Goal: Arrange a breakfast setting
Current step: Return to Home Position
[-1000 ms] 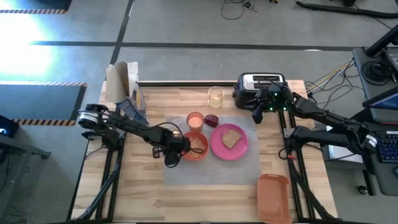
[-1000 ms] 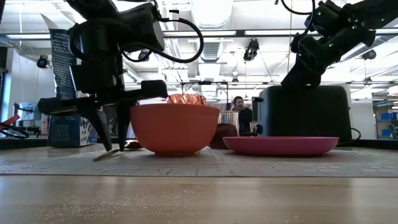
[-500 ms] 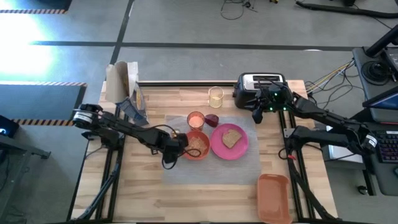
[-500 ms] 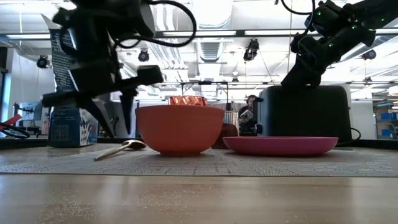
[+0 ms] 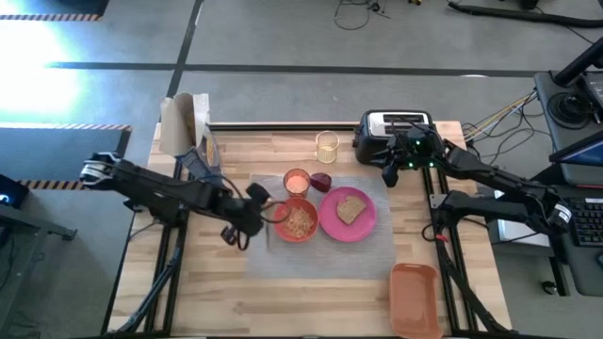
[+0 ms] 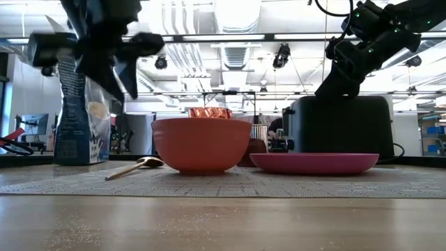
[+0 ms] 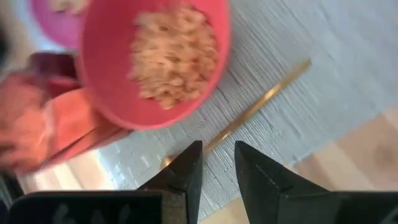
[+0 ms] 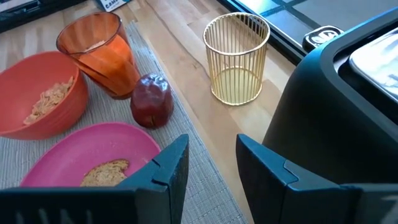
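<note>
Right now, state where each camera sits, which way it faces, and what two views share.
High view: overhead, straight down; left gripper, right gripper near toaster.
Low view: table height, level across bowl and plate; arms enter from above.
Left wrist view: past own fingers, down at spoon.
Right wrist view: past own fingers toward red fruit, cup.
Wrist views share the bowl.

Woven matt grey mat (image 5: 320, 254), pale grained wood table (image 5: 283, 301), shiny gold metal spoon (image 7: 261, 102)

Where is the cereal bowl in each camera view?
High view: bowl on the mat, left of the pink plate.
Low view: bowl left of plate.
Left wrist view: bowl beyond the left claw, beside the spoon.
Right wrist view: bowl beside the cup.
Shared landmark: pink plate.
</note>
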